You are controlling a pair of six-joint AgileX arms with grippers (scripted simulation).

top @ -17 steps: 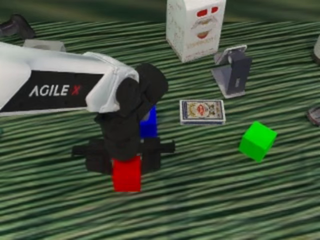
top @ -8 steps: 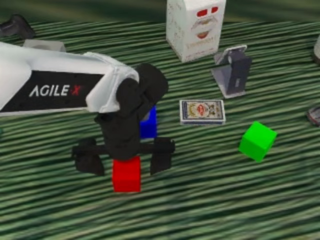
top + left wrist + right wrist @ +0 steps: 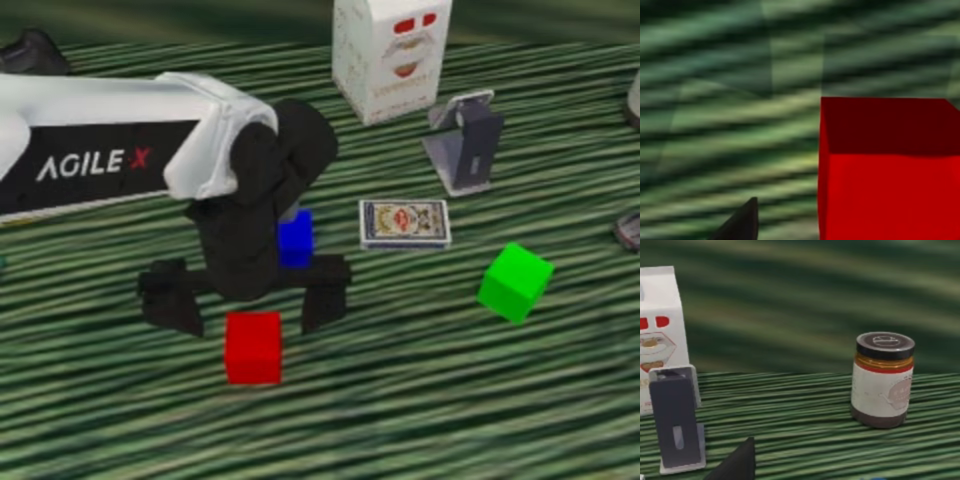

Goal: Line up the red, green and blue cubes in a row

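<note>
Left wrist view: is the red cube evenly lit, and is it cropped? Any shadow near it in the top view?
Left wrist view: the red cube has one dark face and one bright, and is cut off by the frame's edges. Top view: no clear cast shadow shows on the striped table around the red cube; the left gripper stands open above it.
</note>
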